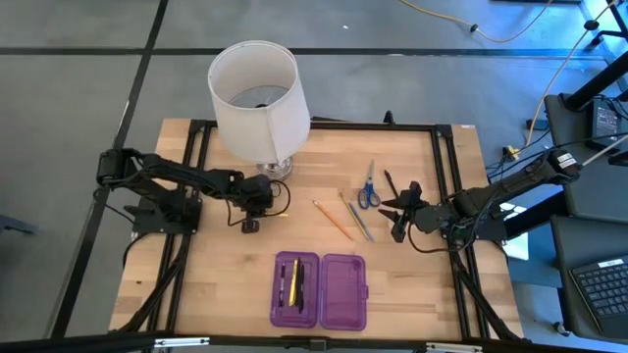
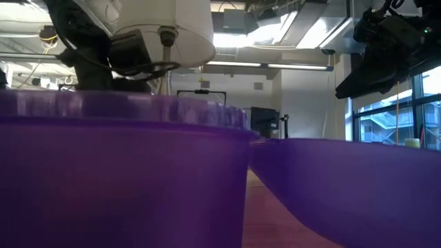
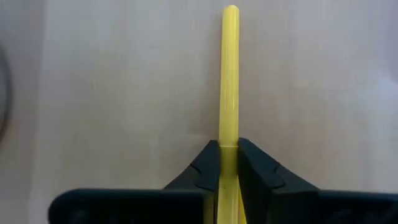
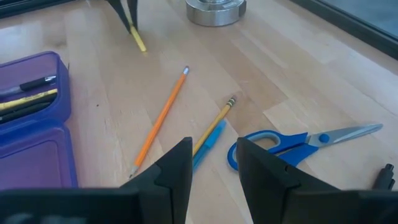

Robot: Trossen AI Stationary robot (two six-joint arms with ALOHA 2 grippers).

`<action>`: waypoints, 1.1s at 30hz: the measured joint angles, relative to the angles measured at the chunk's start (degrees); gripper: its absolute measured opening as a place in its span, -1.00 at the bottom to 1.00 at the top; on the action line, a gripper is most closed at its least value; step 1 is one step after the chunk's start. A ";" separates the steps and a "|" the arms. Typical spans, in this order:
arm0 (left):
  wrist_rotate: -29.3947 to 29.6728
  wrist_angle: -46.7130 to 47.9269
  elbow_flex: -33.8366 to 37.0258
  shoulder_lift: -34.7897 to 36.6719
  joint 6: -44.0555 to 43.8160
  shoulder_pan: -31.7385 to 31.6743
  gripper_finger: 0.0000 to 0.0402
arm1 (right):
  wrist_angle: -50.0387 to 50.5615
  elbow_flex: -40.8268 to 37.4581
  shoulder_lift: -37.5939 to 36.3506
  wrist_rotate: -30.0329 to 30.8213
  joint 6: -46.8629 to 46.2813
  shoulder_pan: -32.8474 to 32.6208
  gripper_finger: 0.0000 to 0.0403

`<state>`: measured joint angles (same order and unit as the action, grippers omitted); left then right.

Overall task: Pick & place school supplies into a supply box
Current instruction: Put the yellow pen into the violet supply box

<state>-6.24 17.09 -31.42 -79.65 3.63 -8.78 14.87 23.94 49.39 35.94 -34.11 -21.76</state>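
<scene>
While the supply box [image 1: 319, 290] lies open at the near edge of the table [image 1: 216, 284], a few pens and a pencil already in its left half, the left gripper [image 3: 228, 163] hangs behind it and to its left, fingers pinched shut on a yellow pencil [image 3: 229, 81]. That pencil runs straight out past the fingertips, so it probably has to turn toward the box's long axis before release. Farther right, the right gripper [image 4: 212, 163] hovers with its fingers parted and nothing between them. Just beyond it lie an orange pencil [image 4: 159, 121], another pencil [image 4: 214, 125] and the scissors [image 4: 305, 142], all slanting on the wood; this arm is nearer them
</scene>
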 joint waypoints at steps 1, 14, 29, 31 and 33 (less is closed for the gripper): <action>-0.02 0.05 -0.67 0.78 -0.19 0.53 -0.84 | 0.00 0.00 0.00 0.00 0.00 0.00 -0.36; -1.70 -3.91 -10.65 4.67 0.10 16.64 -0.84 | -0.02 0.01 0.00 -0.04 0.06 0.00 -0.36; 1.67 -3.97 -27.43 -12.43 27.33 32.01 -0.84 | -0.06 0.02 -0.01 -0.02 2.86 -0.01 -0.36; 1.18 -3.86 -29.20 -15.74 31.30 33.09 -0.84 | -0.04 0.02 -0.02 -0.02 2.89 -0.02 -0.36; 1.57 -3.86 -30.85 -18.67 33.29 33.93 -0.84 | -0.06 0.02 -0.02 -0.04 2.83 -0.02 -0.36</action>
<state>-4.67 13.23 -62.27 -98.33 36.93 25.15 14.82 23.97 49.36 35.90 -31.27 -21.78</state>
